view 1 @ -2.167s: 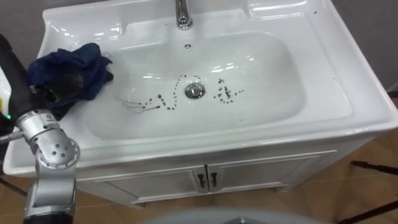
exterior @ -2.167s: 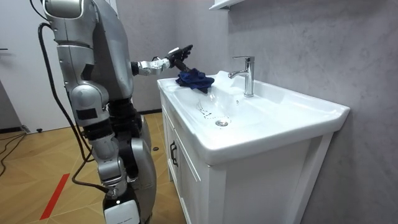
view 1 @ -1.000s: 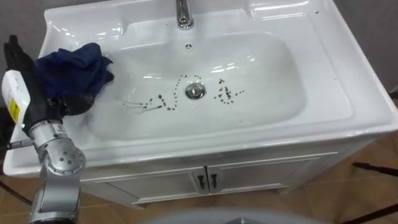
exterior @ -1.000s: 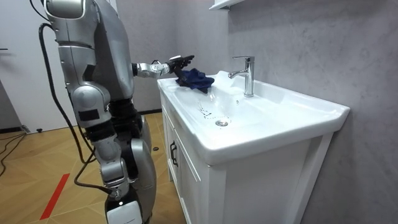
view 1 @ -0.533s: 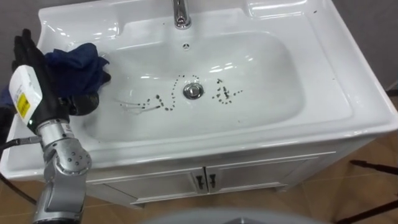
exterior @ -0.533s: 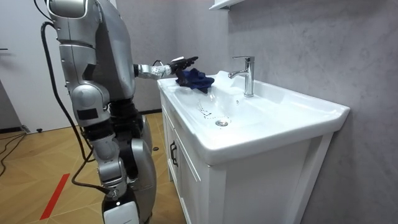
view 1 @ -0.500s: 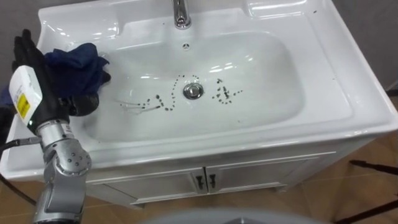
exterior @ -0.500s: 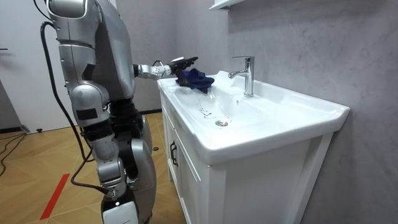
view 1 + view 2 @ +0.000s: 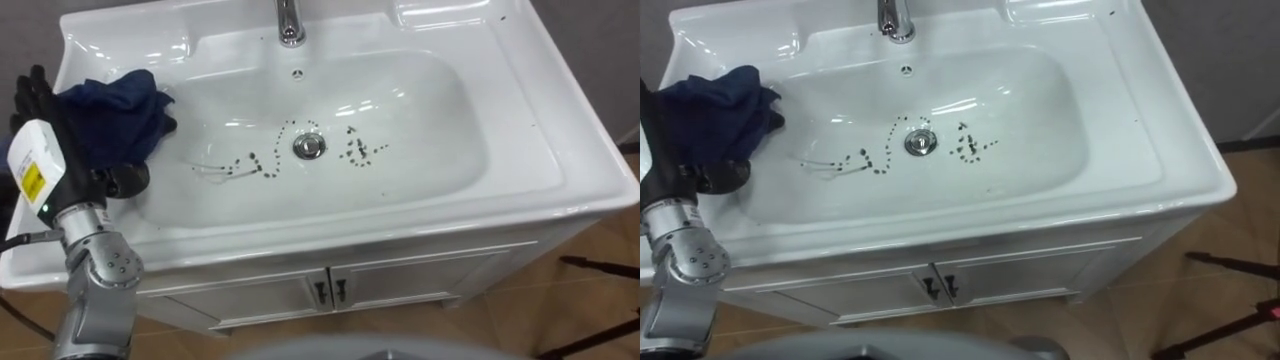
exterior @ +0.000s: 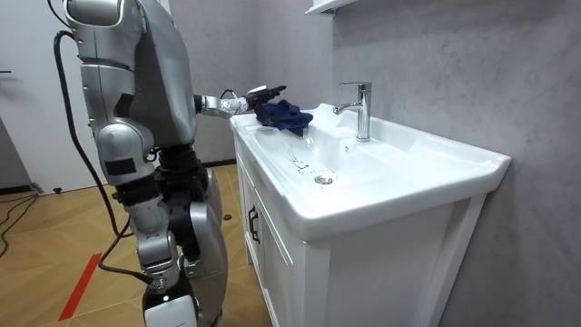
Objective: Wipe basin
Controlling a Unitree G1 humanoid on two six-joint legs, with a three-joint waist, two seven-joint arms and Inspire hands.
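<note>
Locate the dark blue cloth point(image 9: 118, 112): it lies bunched in soft, irregular folds on the middle of the basin's left side, on the flat rim, with its right edge hanging over the slope into the bowl. The left hand point(image 9: 55, 165) is positioned against the cloth's left and near sides. Note that the hand is spread wide: its black fingers point(image 9: 30, 90) point straight toward the wall along the cloth's left edge, and the thumb point(image 9: 128, 180) sticks out to the right just beneath the cloth's near edge. The hand touches the fabric, but nothing is curled around it. In the room view, the same hand point(image 10: 254, 93) reaches flat over the cloth at the side farthest from the camera, and the robot stands upright directly in front of the cabinet. The basin is glossy white ceramic, a rounded rectangular bowl with a broad, smooth rim. Observe the dark spots point(image 9: 360, 152) in dotted curves on both sides of the round metal drain point(image 9: 310, 146), with thin grey streaks point(image 9: 215, 170) to their left. A chrome faucet point(image 9: 289, 22) stands at the rear centre. Below the rim, two white cabinet doors point(image 9: 330, 290) meet at dark handles.
</note>
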